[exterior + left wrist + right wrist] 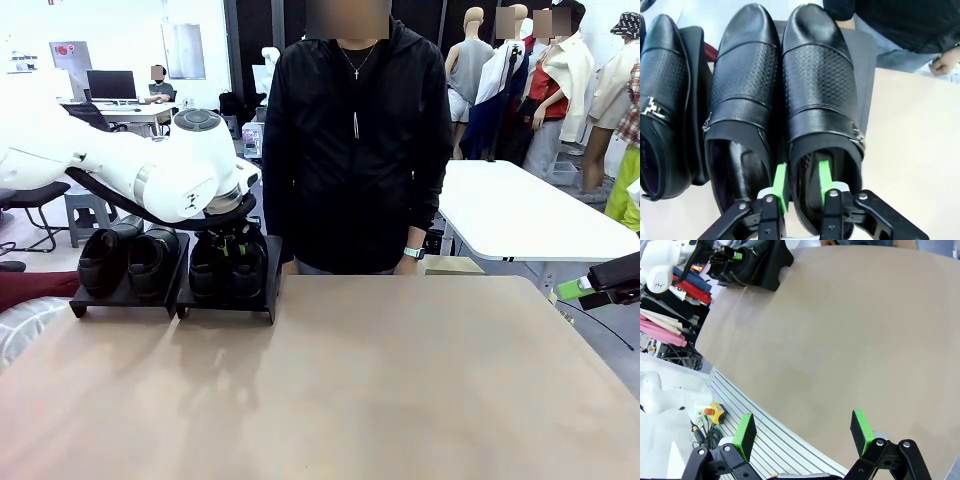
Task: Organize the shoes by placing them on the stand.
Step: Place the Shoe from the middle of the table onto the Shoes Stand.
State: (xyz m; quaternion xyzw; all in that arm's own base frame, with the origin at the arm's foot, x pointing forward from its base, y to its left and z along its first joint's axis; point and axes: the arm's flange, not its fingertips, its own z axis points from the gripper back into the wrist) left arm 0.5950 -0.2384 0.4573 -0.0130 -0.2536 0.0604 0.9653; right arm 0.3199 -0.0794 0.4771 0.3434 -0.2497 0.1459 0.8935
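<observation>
Four shoes (pixel 150 262) are seen on the stand (pixel 227 305) at the desk's (pixel 400 400) far left edge. The left gripper (pixel 801 184) is opening at the rightmost shoe's (pixel 821 105) heel rim; the right gripper (pixel 802 432) is spread wide off the desk's right edge.

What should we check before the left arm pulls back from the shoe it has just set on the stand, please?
1. All four shoes on the stand: ok, two per panel.
2. Last shoe seated beside its mate: ok.
3. Left gripper released: cannot tell; its pads straddle the shoe's heel collar, parted a little.
4. Retreat path over the table: ok, bare surface.
5. Person's hand away from the shoes: ok, at the table's far edge.
6. Right gripper out of the way: ok, open off the table's right edge.
</observation>
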